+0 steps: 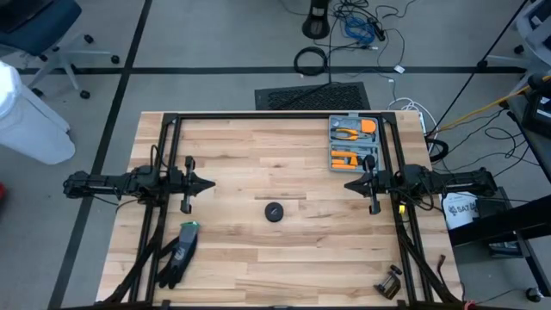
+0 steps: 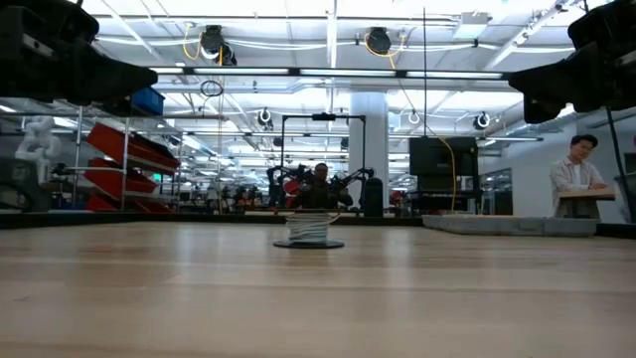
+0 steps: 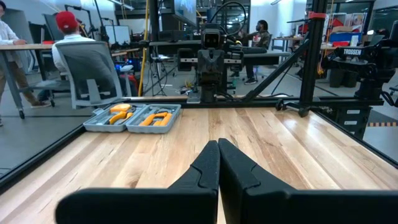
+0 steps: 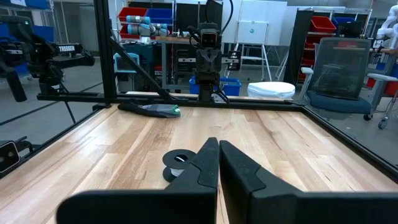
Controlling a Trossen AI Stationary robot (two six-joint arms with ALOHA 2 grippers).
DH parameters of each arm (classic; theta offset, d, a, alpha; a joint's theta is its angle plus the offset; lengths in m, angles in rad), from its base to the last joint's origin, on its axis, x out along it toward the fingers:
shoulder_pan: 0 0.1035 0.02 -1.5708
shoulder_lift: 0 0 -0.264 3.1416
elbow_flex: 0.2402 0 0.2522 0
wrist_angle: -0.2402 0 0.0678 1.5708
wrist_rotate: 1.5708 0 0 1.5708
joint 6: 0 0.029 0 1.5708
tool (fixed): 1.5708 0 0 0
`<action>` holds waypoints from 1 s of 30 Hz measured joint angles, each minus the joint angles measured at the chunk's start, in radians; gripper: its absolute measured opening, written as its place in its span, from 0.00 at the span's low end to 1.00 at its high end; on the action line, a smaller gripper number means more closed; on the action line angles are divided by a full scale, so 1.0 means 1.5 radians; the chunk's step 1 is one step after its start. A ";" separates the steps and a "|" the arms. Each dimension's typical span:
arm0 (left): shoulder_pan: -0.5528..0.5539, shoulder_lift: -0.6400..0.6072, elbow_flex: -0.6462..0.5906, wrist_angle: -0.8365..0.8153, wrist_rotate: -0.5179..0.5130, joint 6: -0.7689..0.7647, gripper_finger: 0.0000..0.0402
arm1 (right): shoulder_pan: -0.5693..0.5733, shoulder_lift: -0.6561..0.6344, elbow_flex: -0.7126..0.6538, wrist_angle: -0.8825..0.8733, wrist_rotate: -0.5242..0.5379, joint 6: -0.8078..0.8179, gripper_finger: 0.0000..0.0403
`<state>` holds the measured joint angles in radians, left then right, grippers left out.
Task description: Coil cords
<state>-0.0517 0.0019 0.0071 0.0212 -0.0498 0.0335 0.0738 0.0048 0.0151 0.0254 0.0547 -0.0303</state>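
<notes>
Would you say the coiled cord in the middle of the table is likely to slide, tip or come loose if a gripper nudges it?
The cord looks small, so it is probably light and would slide on the smooth table. It sits on a flat dark base wider than its stack of white turns, so tipping seems unlikely. The turns look neat but thin and flexible; a squeeze might loosen them.

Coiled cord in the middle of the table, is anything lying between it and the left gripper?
No. In the high view only bare wood separates the coiled cord from the left gripper.
</notes>
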 joint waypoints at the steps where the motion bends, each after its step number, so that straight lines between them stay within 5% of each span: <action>1: 0.000 0.000 0.000 0.000 0.000 0.000 0.00 | 0.000 0.000 0.000 0.000 0.000 0.000 0.00; 30: 0.000 0.000 0.000 0.014 -0.002 0.000 0.00 | 0.000 0.000 0.000 0.000 0.000 0.000 0.00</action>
<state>-0.0521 0.0017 0.0073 0.0422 -0.0532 0.0335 0.0736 0.0050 0.0151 0.0254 0.0549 -0.0303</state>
